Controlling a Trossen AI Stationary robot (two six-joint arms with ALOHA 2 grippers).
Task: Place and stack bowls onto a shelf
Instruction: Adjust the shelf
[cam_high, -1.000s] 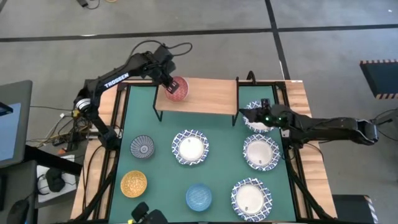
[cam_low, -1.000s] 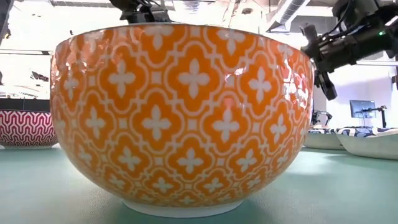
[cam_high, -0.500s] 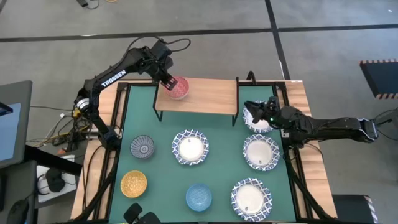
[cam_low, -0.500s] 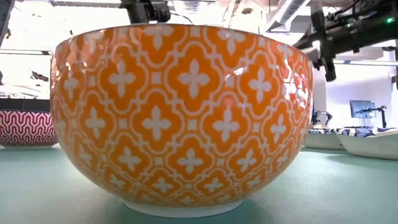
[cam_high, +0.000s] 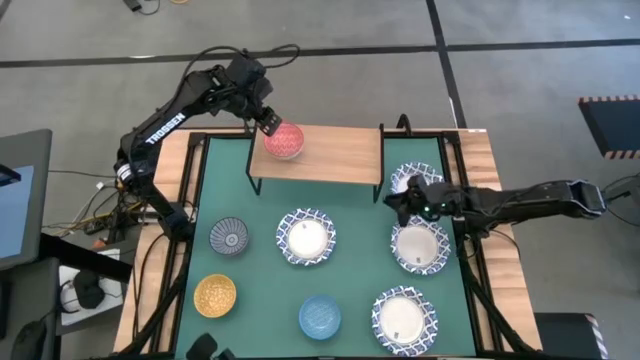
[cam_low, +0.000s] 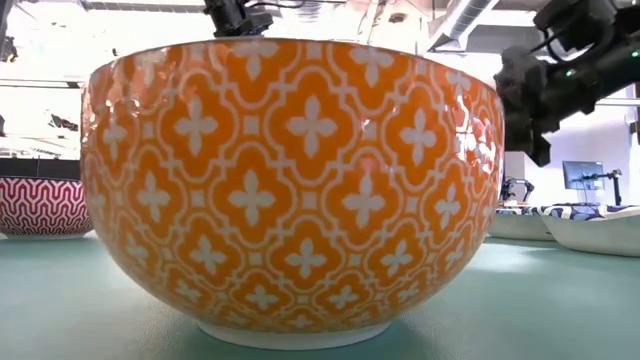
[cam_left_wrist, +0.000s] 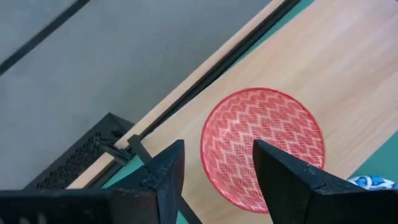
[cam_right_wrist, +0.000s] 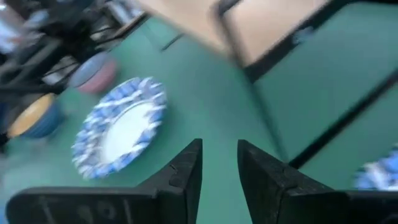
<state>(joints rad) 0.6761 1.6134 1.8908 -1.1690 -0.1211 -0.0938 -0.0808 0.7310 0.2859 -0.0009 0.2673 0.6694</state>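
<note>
The red bowl rests upright on its base at the left end of the shelf. My left gripper hangs open just above the bowl's far-left rim, clear of it. My right gripper is open with nothing between its fingers. It hovers over the green table by the shelf's right leg, beside the far-right white bowl. Three more white bowls sit on the table. So do the grey-blue, yellow-orange and light blue bowls.
The light blue bowl fills most of the low view, with the right arm above it at the right. Black frame rails run along the table's sides. Bare plank lies to the right of the red bowl.
My left gripper has opened and let go of the red bowl, then risen a little toward the far left. The bowl, tilted in the fingers before, now sits level on the shelf. My right gripper has sunk a little near the far-right white bowl and shifted slightly toward the table's near side.
</note>
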